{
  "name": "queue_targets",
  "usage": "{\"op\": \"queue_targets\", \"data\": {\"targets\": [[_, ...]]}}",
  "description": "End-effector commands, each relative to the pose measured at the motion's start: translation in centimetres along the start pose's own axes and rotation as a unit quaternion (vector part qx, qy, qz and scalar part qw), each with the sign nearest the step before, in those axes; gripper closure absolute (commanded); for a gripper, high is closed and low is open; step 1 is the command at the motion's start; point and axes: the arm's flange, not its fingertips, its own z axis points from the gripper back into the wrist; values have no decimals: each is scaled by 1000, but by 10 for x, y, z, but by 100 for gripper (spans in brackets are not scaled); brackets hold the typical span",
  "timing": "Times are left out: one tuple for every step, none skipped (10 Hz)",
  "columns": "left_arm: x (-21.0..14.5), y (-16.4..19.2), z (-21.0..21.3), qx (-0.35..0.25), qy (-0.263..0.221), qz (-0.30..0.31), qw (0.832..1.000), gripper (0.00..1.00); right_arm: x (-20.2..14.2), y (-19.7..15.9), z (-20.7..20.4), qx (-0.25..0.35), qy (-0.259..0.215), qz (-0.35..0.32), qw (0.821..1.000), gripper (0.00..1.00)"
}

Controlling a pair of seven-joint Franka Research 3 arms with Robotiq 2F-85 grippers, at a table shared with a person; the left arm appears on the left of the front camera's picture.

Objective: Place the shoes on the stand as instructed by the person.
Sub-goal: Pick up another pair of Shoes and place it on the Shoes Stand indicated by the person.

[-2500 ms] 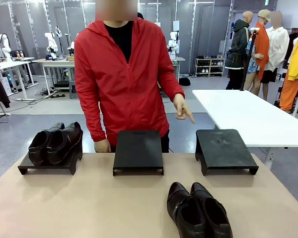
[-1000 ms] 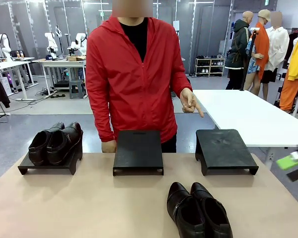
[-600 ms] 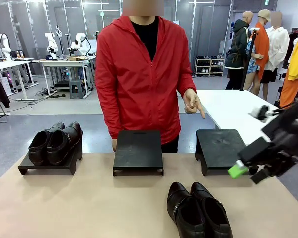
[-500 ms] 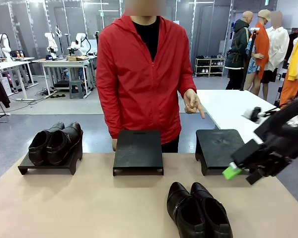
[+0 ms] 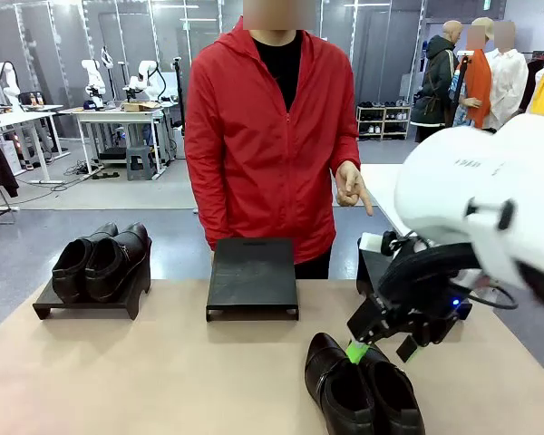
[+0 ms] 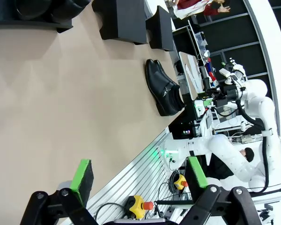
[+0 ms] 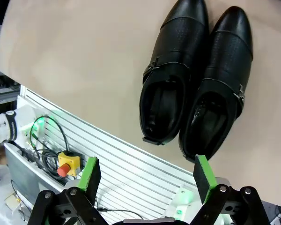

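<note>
One pair of glossy black shoes [image 5: 363,388] lies side by side on the tan table near the front edge, right of middle. It also appears in the right wrist view as shoes [image 7: 194,79] and in the left wrist view as shoes [image 6: 164,86]. My right gripper [image 5: 381,349] hangs open above their heels; its own view shows the open right gripper [image 7: 147,176] empty above the heels. A second pair [image 5: 102,263] rests on the left stand [image 5: 45,306]. The person [image 5: 272,136] points a finger [image 5: 354,190] down to the right. My left gripper [image 6: 139,173] is open, empty and high above the table.
A bare black middle stand [image 5: 252,276] sits at the far table edge. The right stand [image 5: 374,265] is mostly hidden behind my right arm [image 5: 490,190]. A white table [image 5: 385,186] stands behind at the right. Bare table top lies left of the front shoes.
My right arm has swung in from the right edge and down over the front pair. The person has shifted slightly right, the hand still pointing.
</note>
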Motion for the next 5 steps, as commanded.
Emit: {"op": "queue_targets", "data": {"targets": [[-4, -1, 1, -3, 5, -8, 1000, 0, -13, -13, -38, -15, 1, -26, 1000, 0], [-4, -1, 1, -3, 5, -8, 1000, 0, -11, -16, -48, -27, 8, -29, 999, 0], [-4, -1, 1, -3, 5, -8, 1000, 0, -9, -19, -57, -32, 13, -31, 999, 0], [-4, -1, 1, -3, 5, -8, 1000, 0, -7, -21, -67, -42, 15, -32, 999, 0], [-4, -1, 1, -3, 5, -8, 1000, 0, -6, -23, -76, -48, 22, -32, 998, 0]]}}
